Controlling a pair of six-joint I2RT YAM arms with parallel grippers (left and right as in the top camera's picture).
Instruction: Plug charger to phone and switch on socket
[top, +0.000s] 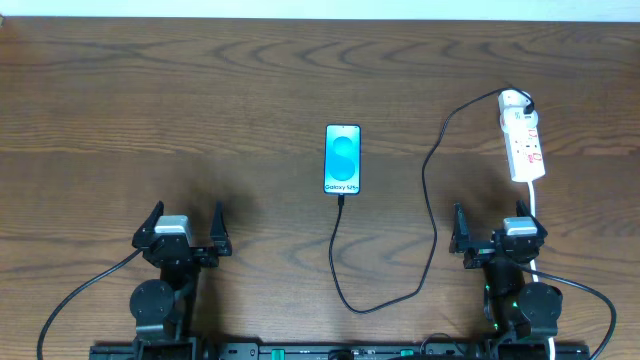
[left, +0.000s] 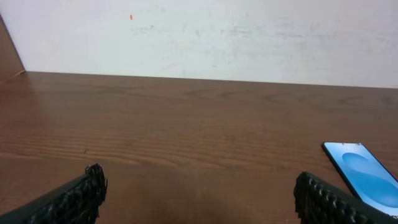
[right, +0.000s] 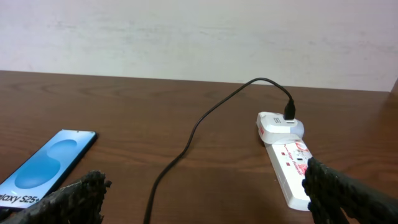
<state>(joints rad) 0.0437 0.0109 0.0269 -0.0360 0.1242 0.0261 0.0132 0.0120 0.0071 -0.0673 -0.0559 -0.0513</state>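
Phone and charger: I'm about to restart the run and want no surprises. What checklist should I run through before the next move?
1. Left gripper open and holding nothing: ok.
2. Right gripper open and holding nothing: ok.
3. Phone lying flat, screen up, between the arms: ok.
4. Charger tip at the phone's near edge: it meets the edge, but whether it is fully seated: cannot tell.
5. Adapter sitting in the far end of the socket: ok.
6. Socket switched on: cannot tell, the switches are too small to read.
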